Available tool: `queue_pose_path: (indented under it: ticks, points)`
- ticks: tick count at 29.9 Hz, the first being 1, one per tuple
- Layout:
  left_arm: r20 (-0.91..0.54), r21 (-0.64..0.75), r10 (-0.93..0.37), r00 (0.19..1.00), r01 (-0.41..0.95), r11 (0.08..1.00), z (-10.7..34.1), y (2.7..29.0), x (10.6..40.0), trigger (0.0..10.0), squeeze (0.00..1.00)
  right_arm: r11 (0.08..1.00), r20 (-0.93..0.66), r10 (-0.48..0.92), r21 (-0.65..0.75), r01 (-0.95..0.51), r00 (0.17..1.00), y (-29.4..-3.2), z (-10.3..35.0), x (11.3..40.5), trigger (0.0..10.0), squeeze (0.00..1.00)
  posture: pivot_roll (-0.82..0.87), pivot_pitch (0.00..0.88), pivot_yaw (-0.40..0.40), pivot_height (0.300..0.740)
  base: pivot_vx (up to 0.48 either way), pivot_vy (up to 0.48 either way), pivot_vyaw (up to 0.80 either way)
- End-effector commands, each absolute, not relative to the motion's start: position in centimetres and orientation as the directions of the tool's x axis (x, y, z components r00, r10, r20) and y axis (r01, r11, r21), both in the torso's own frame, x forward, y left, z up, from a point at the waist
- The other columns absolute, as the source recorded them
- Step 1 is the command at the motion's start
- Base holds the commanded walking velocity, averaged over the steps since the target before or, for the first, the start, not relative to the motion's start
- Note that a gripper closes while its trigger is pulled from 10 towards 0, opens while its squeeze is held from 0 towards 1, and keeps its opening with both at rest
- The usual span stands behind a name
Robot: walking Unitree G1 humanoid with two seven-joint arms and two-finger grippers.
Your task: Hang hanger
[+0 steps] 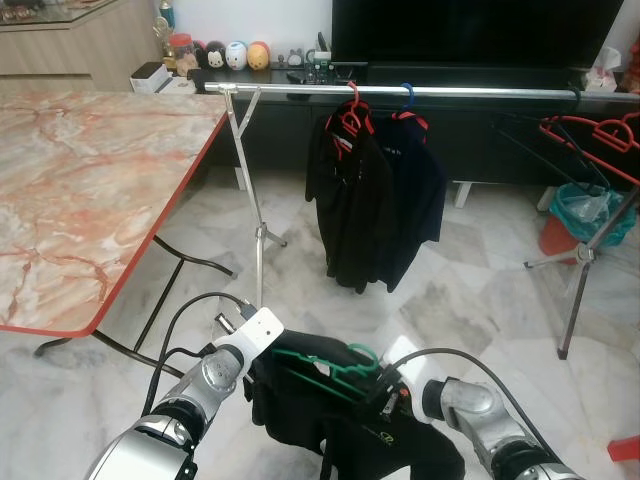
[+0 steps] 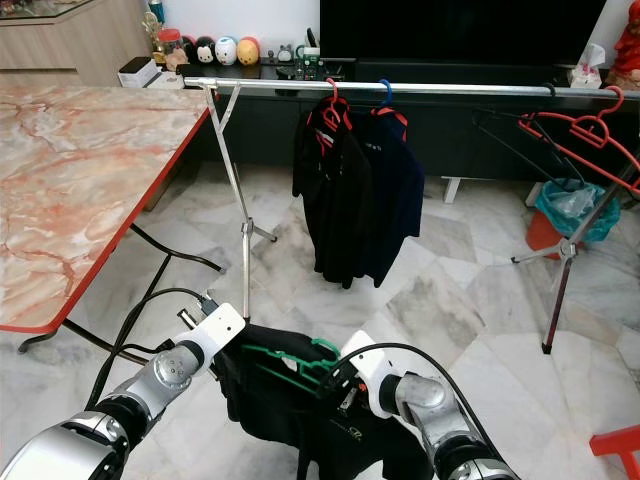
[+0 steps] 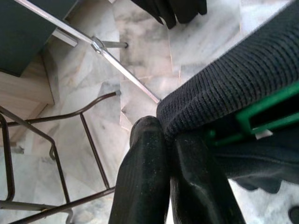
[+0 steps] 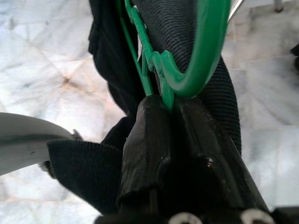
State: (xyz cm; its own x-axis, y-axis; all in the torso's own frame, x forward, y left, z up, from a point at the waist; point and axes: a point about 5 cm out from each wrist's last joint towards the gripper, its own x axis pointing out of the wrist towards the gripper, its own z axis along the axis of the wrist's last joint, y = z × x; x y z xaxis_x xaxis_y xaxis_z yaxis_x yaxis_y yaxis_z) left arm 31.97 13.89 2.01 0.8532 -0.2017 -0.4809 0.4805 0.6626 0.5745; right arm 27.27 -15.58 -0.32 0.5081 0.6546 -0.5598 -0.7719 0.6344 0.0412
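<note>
A marble floor (image 1: 470, 290) runs to a clothes rail (image 1: 450, 92); the right gripper (image 4: 170, 105) clamps the green hanger (image 1: 335, 368), the left gripper (image 3: 168, 140) pinches its black garment (image 2: 290, 410); carrying step; next, raise the hook onto the rail.

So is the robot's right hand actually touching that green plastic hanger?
Touching. The right wrist view shows the right hand shut on the green plastic hanger just below its hook.

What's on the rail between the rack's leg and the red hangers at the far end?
Two dark shirts hang there on the rail, one on a red hanger, one on a blue hanger, seen from the eye views.
</note>
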Motion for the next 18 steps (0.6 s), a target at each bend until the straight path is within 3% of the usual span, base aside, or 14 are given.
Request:
queue_pose_path:
  ticks: [1,5,11,18]
  points:
    - [-0.509,0.602,-0.156,0.847,0.479,0.639,1.9,15.4,32.0,10.0,0.0,0.66,-0.58,0.613,0.001,-0.751,0.537,-16.9,-0.2,27.3,10.0,0.0,0.08,0.0,-0.002,0.74,0.0,0.0,0.0]
    - [-0.566,0.59,-0.139,0.813,0.517,0.62,1.0,16.0,31.2,10.0,0.0,0.692,-0.568,0.572,-0.053,-0.72,0.592,-17.8,0.3,27.9,10.0,0.0,0.08,0.0,0.0,0.74,0.0,0.0,0.0]
    - [-0.611,0.569,-0.142,0.779,0.556,0.606,0.3,16.2,30.6,10.0,0.0,0.689,-0.541,0.588,-0.054,-0.723,0.601,-17.9,0.7,28.0,10.0,0.0,0.08,0.0,-0.001,0.74,0.0,0.0,0.0]
    - [-0.595,0.569,-0.115,0.795,0.518,0.639,0.3,16.4,30.6,10.0,0.0,0.585,-0.486,0.726,0.066,-0.808,0.486,-16.7,0.8,27.2,10.0,0.0,0.08,0.0,0.001,0.74,0.0,0.0,0.0]
